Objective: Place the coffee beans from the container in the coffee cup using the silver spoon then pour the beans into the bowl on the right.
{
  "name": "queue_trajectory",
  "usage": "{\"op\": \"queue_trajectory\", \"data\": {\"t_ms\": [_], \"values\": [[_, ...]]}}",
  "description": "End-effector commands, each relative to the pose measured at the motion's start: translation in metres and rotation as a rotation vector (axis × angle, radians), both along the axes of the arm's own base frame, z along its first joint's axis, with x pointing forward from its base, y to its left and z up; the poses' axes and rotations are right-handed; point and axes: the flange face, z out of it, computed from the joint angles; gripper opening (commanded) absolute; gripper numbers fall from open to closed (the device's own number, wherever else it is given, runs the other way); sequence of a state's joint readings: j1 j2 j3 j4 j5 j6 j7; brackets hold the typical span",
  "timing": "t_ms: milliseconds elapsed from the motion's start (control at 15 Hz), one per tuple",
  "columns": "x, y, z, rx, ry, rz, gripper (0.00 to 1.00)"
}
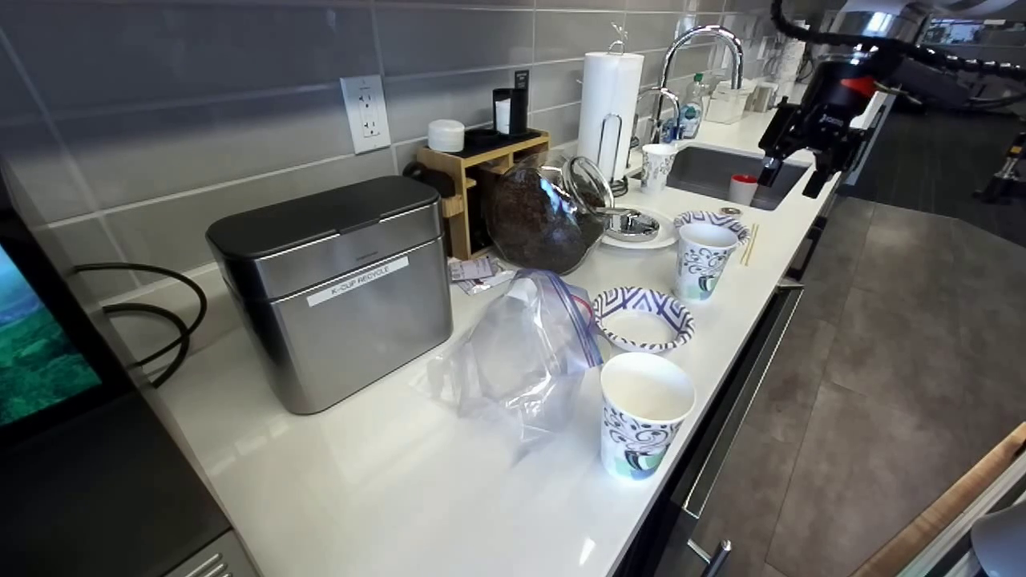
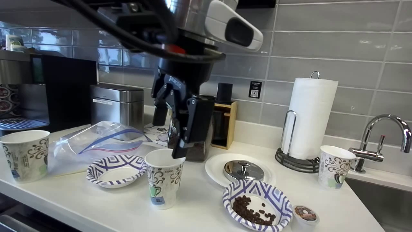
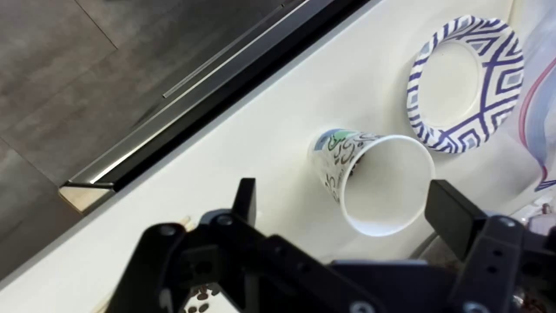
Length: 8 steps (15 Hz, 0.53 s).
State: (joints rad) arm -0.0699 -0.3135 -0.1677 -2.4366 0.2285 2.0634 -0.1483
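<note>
"Coffee cup (image 1: 705, 260), in an exterior view?"
"Stands upright, three o'clock from the steel bin (image 1: 361, 320)."
"Gripper (image 2: 169, 138), in an exterior view?"
"Hangs at twelve o'clock from the coffee cup."
"Fingers (image 3: 451, 213), wrist view?"
"Spread wide."

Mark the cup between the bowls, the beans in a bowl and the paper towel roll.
Cup (image 2: 164, 184): in an exterior view, patterned outer wall.
Beans (image 2: 243, 209): in an exterior view, densest part of the heap.
Paper towel roll (image 2: 311, 119): in an exterior view, white side.

Grey tiles (image 2: 322, 45) back a white counter (image 1: 385, 489).
</note>
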Motion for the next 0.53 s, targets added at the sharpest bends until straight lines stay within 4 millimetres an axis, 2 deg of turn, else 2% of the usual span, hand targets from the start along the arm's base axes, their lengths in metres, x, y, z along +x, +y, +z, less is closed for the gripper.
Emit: {"op": "queue_trajectory", "data": {"t_ms": [0, 200, 333, 400, 467], "values": [[0.029, -0.007, -0.001, 0.079, -0.082, 0.110, 1.00], [0.056, 0.000, -0.004, 0.158, -0.140, 0.216, 1.00], [0.074, 0.008, -0.012, 0.196, -0.115, 0.259, 1.00], [0.051, 0.003, -0.001, 0.149, -0.137, 0.212, 1.00], [0.059, 0.005, -0.004, 0.160, -0.130, 0.229, 1.00]]}}
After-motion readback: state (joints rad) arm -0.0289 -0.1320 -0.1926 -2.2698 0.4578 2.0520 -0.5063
